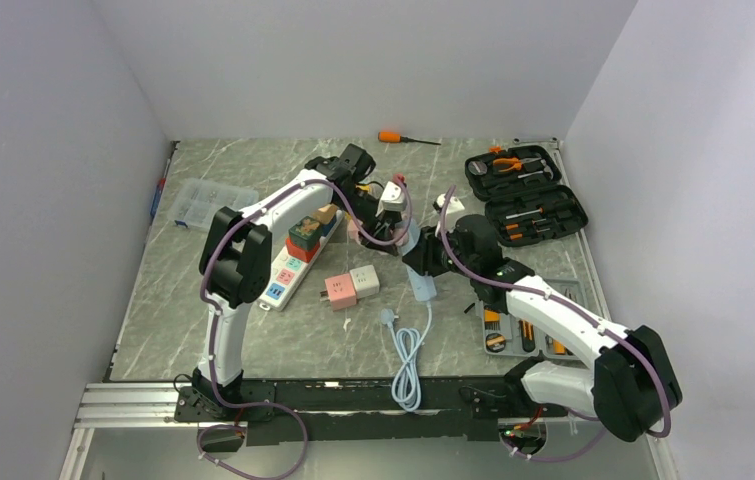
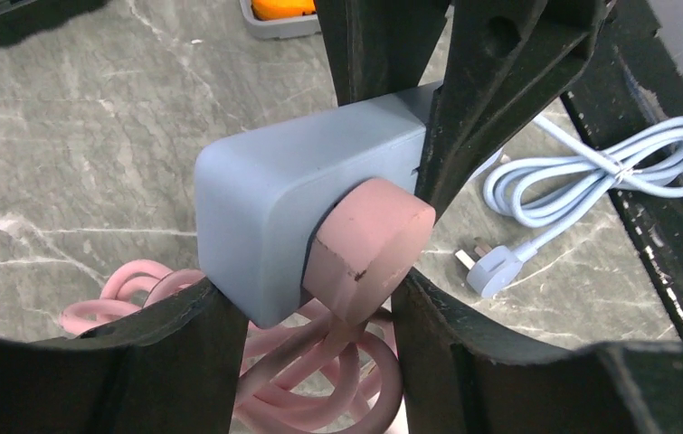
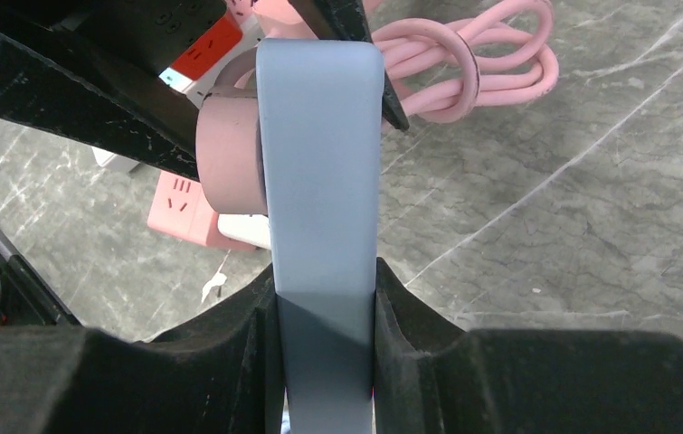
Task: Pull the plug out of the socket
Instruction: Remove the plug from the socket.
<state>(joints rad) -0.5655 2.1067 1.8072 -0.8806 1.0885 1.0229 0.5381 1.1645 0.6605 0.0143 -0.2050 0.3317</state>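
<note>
1. The right end effector (image 3: 324, 294) is clenched on the blue socket block (image 3: 319, 154). The block runs straight out between its fingers, above the surface (image 3: 591, 181).
2. The pink plug (image 2: 369, 240) is seated in the block's face, just left of the right end effector's fingers in its own view.
3. The left end effector (image 2: 414, 231) is closing around that plug, with one finger to the left of it and one to the right in its own view.
4. A pink cord (image 2: 129, 294) lies coiled on the surface beneath the left end effector, and a light blue cord (image 2: 600, 167) lies off to its right.
</note>
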